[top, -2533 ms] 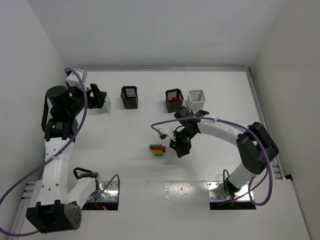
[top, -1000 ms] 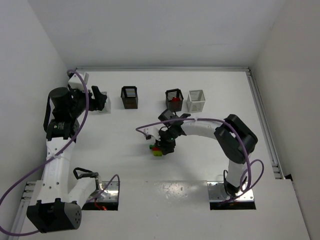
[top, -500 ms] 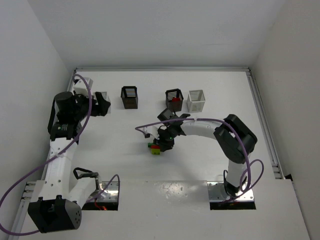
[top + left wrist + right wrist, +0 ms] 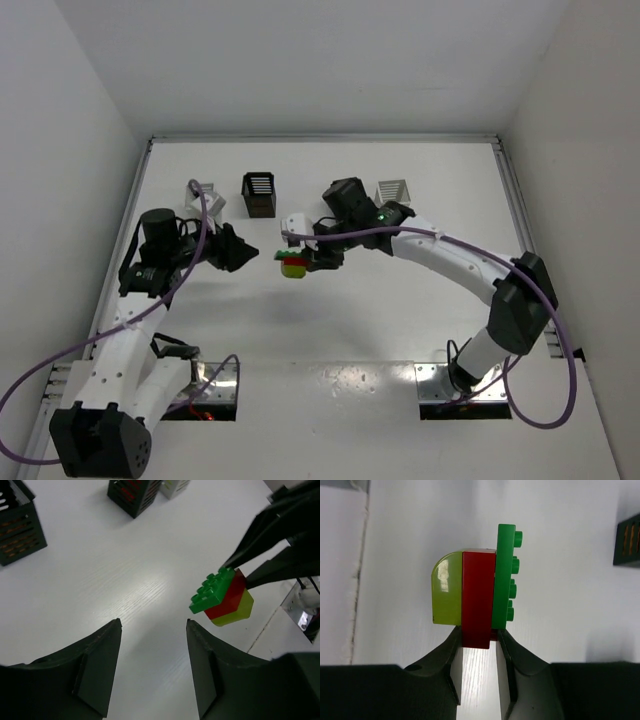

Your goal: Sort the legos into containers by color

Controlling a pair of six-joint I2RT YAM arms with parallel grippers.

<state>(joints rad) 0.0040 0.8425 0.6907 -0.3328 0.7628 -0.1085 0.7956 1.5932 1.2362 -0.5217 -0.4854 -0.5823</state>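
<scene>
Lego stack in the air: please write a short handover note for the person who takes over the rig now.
Right tool: shut on the lego stack (green, red, yellow-green, joined), gripping its red middle, above the table.
Left tool: open, empty, facing the stack.
Done: one black bin holds red, the other black bin orange-brown.
Left: pull the three bricks apart, bin each by colour.

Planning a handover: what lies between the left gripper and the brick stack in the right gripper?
Nothing. In the top view only bare table separates the left gripper from the brick stack.
</scene>
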